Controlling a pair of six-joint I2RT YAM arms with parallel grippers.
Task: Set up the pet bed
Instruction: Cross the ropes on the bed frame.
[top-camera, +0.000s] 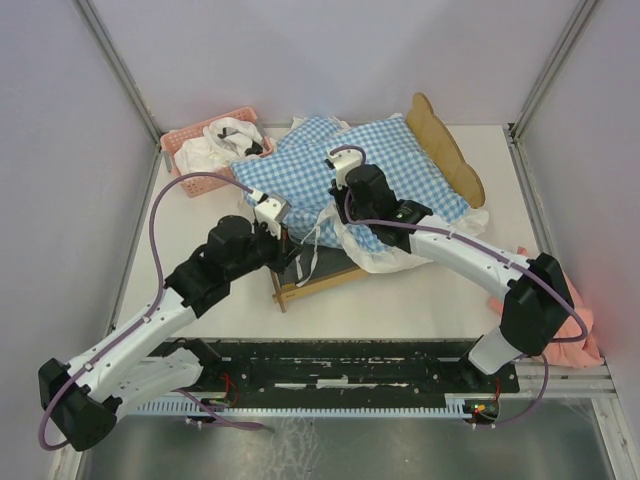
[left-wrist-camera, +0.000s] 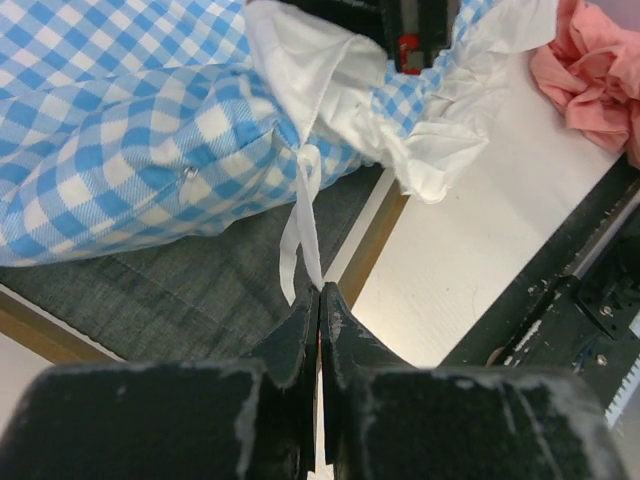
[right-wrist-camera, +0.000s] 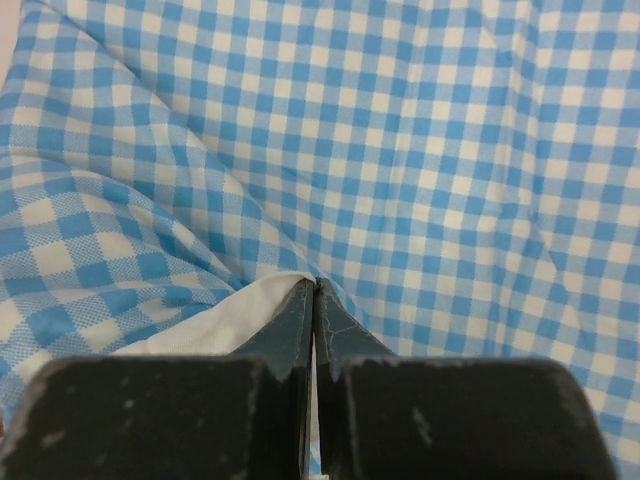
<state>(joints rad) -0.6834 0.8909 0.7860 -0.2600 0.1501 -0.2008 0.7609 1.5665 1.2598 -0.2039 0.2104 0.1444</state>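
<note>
We see the pet bed (top-camera: 447, 148) at the centre of the top view, largely under blue-white gingham bedding (top-camera: 390, 150), the left gripper (left-wrist-camera: 320, 295) clamped tight on its white ribbon tie (left-wrist-camera: 303, 220), the right gripper (right-wrist-camera: 314, 290) clamped tight on a bedding fold, a pink basket (top-camera: 182, 138) at upper left.

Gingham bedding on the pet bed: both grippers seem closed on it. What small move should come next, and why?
Probably the left gripper, shut on the white tie, should draw that corner toward the wooden rail, while the right gripper holds the gingham bedding. The grey base of the pet bed lies bare there, with the bedding bunched short of the foot.
</note>
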